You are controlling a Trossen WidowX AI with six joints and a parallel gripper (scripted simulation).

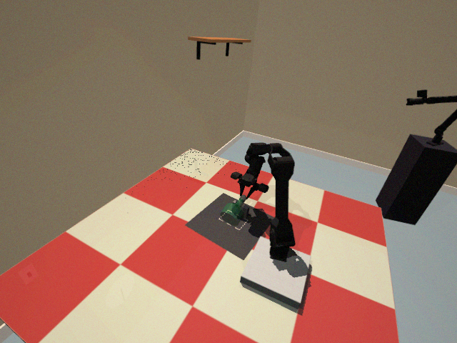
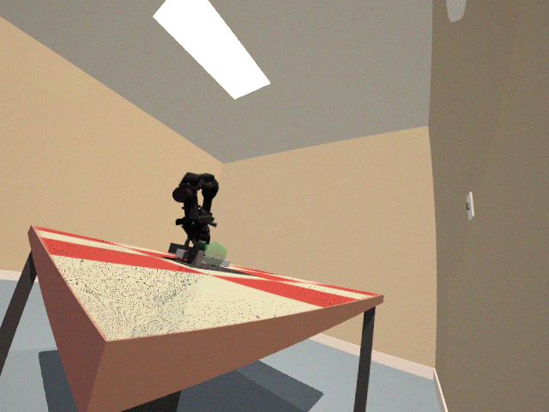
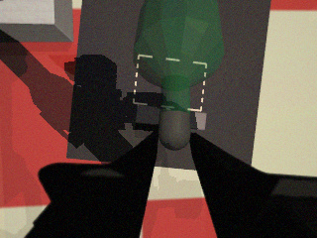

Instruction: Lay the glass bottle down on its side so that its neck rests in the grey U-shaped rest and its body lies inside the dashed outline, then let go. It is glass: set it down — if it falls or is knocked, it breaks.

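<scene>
My gripper (image 1: 243, 198) (image 3: 173, 136) is shut on the neck of the green glass bottle (image 1: 230, 210) (image 2: 216, 251) (image 3: 179, 37). The bottle is tipped far over, its grey neck end toward me and its wide body pointing away. The grey U-shaped rest (image 2: 197, 258) (image 3: 200, 121) stands under the neck end; the wrist view shows its arms on both sides of the neck. The dashed outline (image 1: 238, 229) (image 3: 200, 62) shows partly through the glass; in the wrist view the body reaches past its far side. Whether the bottle touches the rest or mat is unclear.
The rest and outline are on a dark mat (image 1: 206, 224) (image 3: 238, 99) on the checkered table (image 1: 158, 258). The arm's pale base slab (image 1: 273, 276) (image 3: 27, 12) stands beside the mat. A dark box (image 1: 413, 181) with another arm stands off the table.
</scene>
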